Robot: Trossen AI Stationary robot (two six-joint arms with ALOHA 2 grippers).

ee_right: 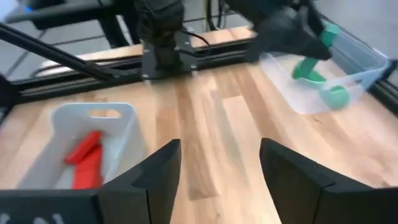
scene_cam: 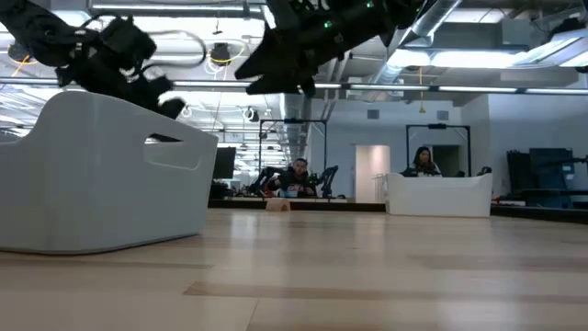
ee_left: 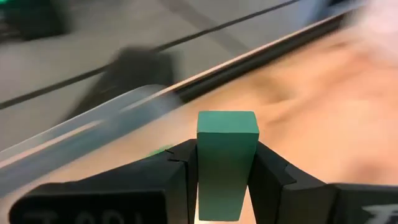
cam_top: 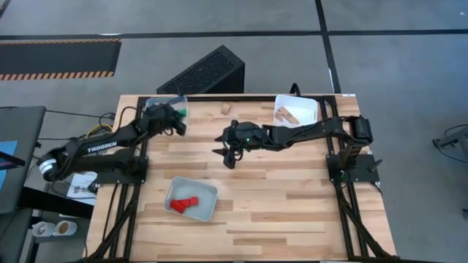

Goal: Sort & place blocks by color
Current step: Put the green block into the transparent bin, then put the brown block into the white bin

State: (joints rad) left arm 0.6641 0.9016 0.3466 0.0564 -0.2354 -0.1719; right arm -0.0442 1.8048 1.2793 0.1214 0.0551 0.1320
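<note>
Wood table, open lab floor beyond; green block going to the far-left tray.
High view: left gripper (cam_top: pixel 175 119) over clear tray (cam_top: pixel 155 102); right gripper (cam_top: pixel 228 151) mid-table, released. Left wrist: jaws clenched on green block (ee_left: pixel 226 162). Centre it above the tray before letting go.

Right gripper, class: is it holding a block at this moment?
No. In the right wrist view the right gripper has its two fingers spread apart with only bare table between them.
</note>
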